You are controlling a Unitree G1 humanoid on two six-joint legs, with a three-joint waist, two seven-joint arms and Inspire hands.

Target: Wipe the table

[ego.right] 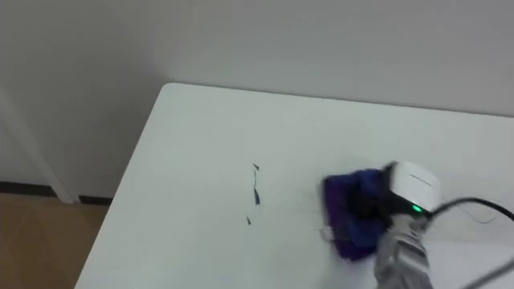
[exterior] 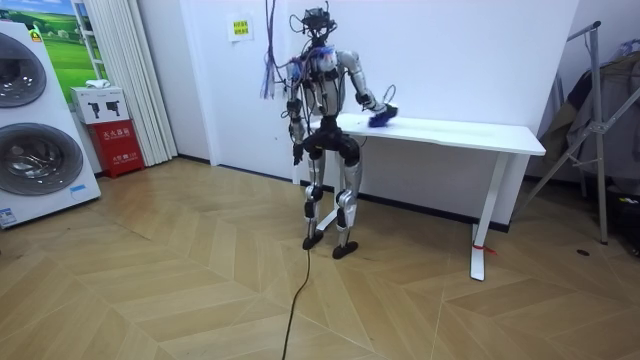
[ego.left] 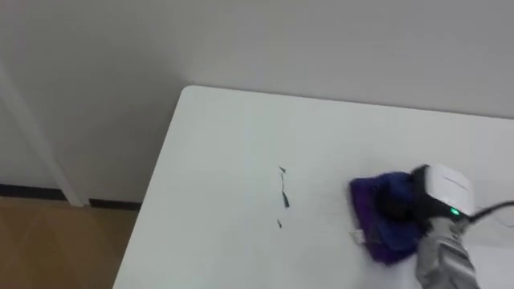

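Cloth (ego.left: 384, 215), purple and bunched, lying on the white counter (ego.left: 233, 120) toward the right of the eye views, well in from the near edge. Pressed on top of it from the right, the right robot hand (ego.left: 440, 191) with its pale back turned upward and a small green light lit on it. Cannot tell whether that robot hand is flat on the fabric or gripping it, because the contact is too blurred to read.

Just left of the cloth but clearly apart from it, a few short dark marks (ego.left: 283, 193) on the counter, one above another in a loose column. Farther left, the counter's far corner, close against a plain light wall (ego.left: 305, 40), with wooden floor (ego.left: 56, 249) below.

Seen from the room: standing upright at the counter's front, near its end on the room view's left, facing the wall, right arm reaching out over the top to the cloth. Left robot hand (exterior: 297, 152) hanging low beside the hip, away from the counter and too small to tell its state.
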